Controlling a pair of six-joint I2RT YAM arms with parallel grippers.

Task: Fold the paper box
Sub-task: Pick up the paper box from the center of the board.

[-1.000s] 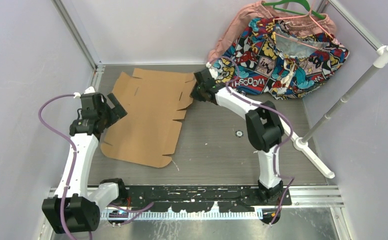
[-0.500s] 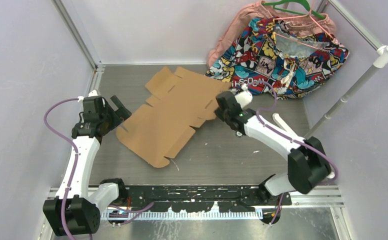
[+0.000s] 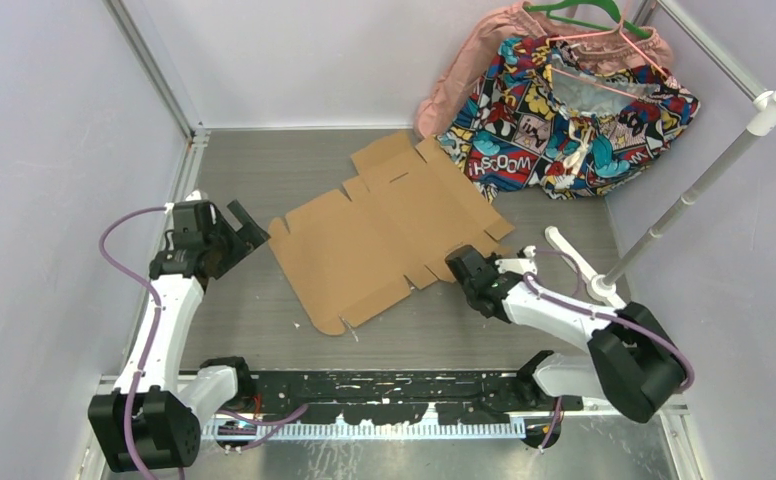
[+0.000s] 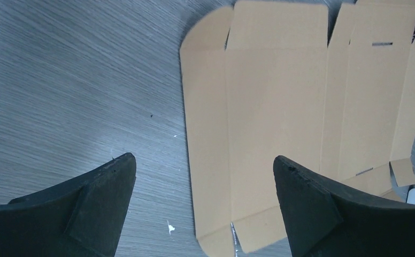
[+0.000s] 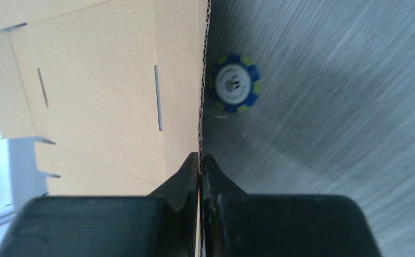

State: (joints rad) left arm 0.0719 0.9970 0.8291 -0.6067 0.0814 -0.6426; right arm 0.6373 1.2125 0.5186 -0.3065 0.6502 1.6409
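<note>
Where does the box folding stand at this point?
Done: nothing folded; the paper box lies as an unfolded sheet on the table. In hand: the right hand pinches its edge, while the left hand hangs open beside it, apart. Left: every flap and wall, then closing.

The table (image 3: 264,170) has a grey top with a fine grain. Near its middle the paper box (image 3: 384,240) lies as a flat, unfolded brown sheet. Beyond the box's far right corner, a comic-print cloth (image 3: 564,130) rests beside a pink cloth (image 3: 464,70). Just beside the box's right edge sits a small round blue-and-yellow disc (image 5: 235,83).
</note>
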